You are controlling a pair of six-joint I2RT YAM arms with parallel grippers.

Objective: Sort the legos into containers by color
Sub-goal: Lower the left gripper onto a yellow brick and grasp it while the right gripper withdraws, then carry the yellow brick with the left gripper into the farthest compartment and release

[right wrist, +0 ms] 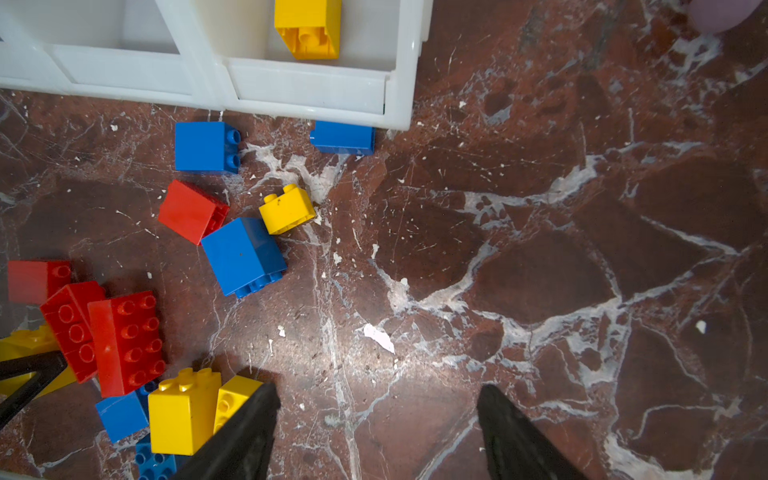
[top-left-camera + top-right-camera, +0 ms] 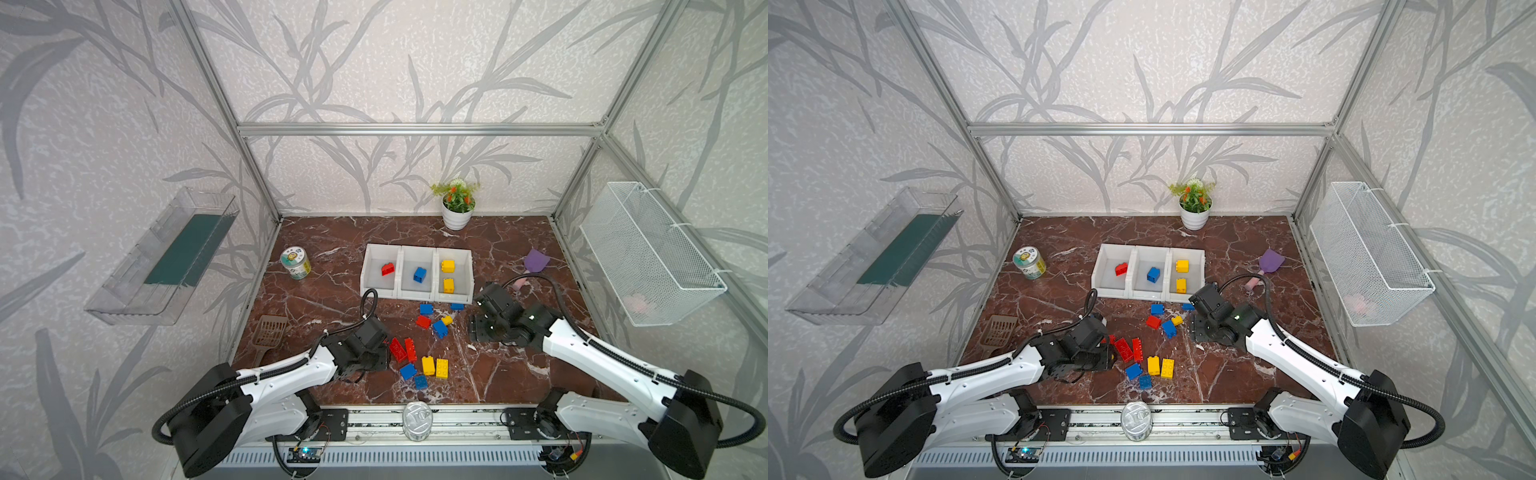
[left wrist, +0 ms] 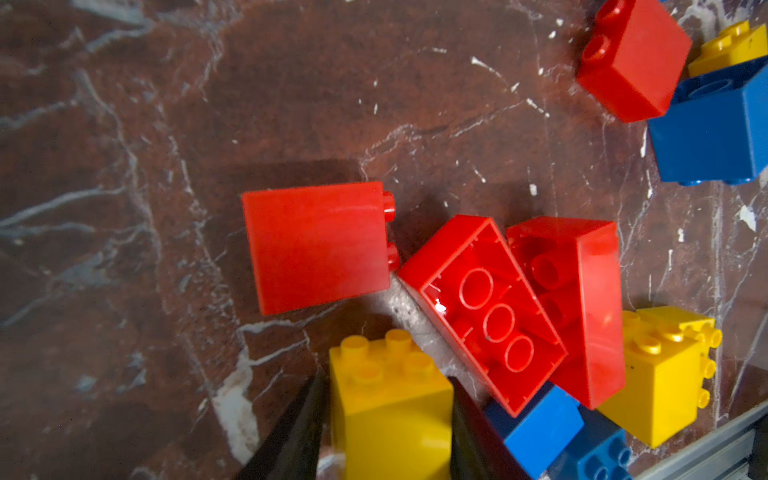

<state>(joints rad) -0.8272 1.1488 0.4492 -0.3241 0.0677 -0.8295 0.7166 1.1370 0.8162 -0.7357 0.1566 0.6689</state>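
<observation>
- Left wrist view: the left gripper (image 3: 386,378) has its black fingers (image 3: 291,436) drawn narrow, one flat against each side of a yellow brick (image 3: 390,419) whose studs point the same way as the fingertips. It reads as a hold, but I cannot tell whether the brick is clear of the table (image 3: 124,208). An upside-down red brick (image 3: 482,311) lies just beside one finger, and a blue brick (image 3: 536,424) sits close against that same finger. A lift that tilts could catch either one and twist the smooth-sided yellow brick out of the pinch.
- Right wrist view: the right gripper (image 1: 378,388) stands wide, with only bare marble between its fingers. Two more yellow legos (image 1: 183,411) sit just outside one finger. Well ahead of the fingertips stand the containers (image 1: 311,87), with a yellow piece already in the end bin nearest this gripper.
- In both top views the containers lie well ahead of the left fingers. From the left arm's side across, they hold one red brick, one blue and two yellow. The yellow bin is the one farthest from the left fingers, and the right gripper hangs low just before it. The carry would probably pass over the scattered legos (image 2: 434,322) and close to the right arm, so the arms could clash. A release made too soon would put the yellow brick in the red or blue bin.
</observation>
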